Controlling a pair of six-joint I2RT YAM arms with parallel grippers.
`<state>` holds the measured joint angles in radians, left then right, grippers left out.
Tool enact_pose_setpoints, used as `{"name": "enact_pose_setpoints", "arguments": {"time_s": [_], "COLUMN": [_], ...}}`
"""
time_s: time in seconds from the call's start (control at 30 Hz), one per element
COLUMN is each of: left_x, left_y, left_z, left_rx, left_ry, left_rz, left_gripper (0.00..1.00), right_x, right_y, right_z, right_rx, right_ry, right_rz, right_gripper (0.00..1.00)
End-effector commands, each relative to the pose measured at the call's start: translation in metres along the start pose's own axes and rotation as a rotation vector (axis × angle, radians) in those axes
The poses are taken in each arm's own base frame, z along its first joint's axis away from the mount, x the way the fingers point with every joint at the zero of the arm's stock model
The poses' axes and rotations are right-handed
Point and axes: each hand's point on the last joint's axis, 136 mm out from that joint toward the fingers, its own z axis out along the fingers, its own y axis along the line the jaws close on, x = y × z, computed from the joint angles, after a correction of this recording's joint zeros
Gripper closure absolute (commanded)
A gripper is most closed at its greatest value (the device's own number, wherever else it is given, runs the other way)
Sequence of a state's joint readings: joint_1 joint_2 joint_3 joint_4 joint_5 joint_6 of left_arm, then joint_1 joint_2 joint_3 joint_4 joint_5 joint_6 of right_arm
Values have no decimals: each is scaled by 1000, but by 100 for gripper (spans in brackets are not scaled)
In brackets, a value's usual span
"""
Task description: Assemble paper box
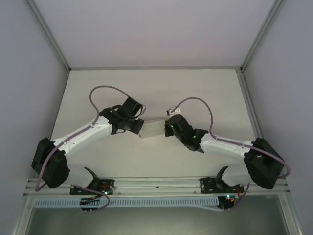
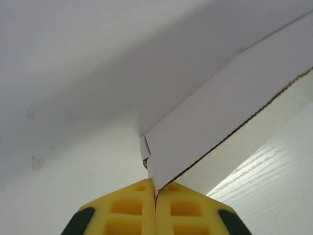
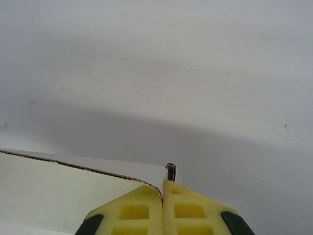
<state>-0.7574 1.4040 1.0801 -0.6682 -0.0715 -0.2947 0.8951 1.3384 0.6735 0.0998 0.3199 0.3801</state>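
Shows the paper box [image 1: 154, 129] in the middle of the counter [image 1: 195, 85], a pale card panel lying crosswise between the wrists of the left arm [image 1: 83, 136] and the right arm [image 1: 225, 146], both reaching inward toward each other. Cannot tell from above whether resting on the counter or raised off it.

Left wrist view: finds the left fingers [image 2: 129, 208] pressed together, yellow pads meeting with no more than the card's thickness between them, pinching a corner of the paper box [image 2: 234, 103]. Rises from that grip as a plain white panel slanting up to the right, with a brown, slightly wavy cut edge along its lower side. Carries a small bent tab [image 2: 145, 152] just left of the pinched corner. Leaves a wood-grained white surface [image 2: 279, 181] in sight at the lower right.

Right wrist view: finds the right fingers [image 3: 188, 210] closed the same way, clamped on the near corner of the paper box [image 3: 73, 191]. Spreads away to the left as a cream panel with a thin brown upper edge. Puts a small dark-rimmed flap [image 3: 170, 172] upright just beyond the fingertips, touching the box's corner.
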Motion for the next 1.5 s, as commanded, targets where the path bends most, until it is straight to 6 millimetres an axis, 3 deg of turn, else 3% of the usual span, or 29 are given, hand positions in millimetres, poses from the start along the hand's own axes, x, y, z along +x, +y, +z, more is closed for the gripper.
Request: {"name": "enact_pose_setpoints", "arguments": {"time_s": [0.0, 0.2, 0.4, 0.53, 0.7, 0.87, 1.03, 1.13, 1.27, 1.47], "left_x": [-7, -4, 3, 12, 39, 54, 61, 70, 83, 84], "left_y": [-4, -5, 5, 6, -2, 4, 16, 6, 9, 7], "left_z": [1, 0, 9, 24, 41, 40, 42, 56, 69, 72], "left_rx": [10, 40, 7, 4, 4, -85, -151, -79, -71, -58], "left_ry": [18, 32, 11, 12, 18, 35, 39, 10, -32, -93], "left_rz": [-179, -427, -508, -464, -322, -189, -198, -201, -209, -186], "left_gripper": [100, 100, 100, 100, 100, 100, 100, 100, 100, 100], "right_x": [85, 88, 91, 92, 93, 97, 96, 99, 98, 77], "right_y": [-20, -20, -16, -19, -24, -25, -27, -25, -24, -11], "right_z": [-2, -5, -4, -5, -6, -6, -8, -6, -5, -9], "right_rx": [72, 104, 88, 99, 97, 79, 88, 60, 47, 2], "right_ry": [297, 289, 279, 270, 229, 221, 214, 195, 176, 122], "right_rz": [-81, -55, -39, -50, -76, -102, -107, -113, -121, -91], "right_gripper": [100, 100, 100, 100, 100, 100, 100, 100, 100, 84]}}
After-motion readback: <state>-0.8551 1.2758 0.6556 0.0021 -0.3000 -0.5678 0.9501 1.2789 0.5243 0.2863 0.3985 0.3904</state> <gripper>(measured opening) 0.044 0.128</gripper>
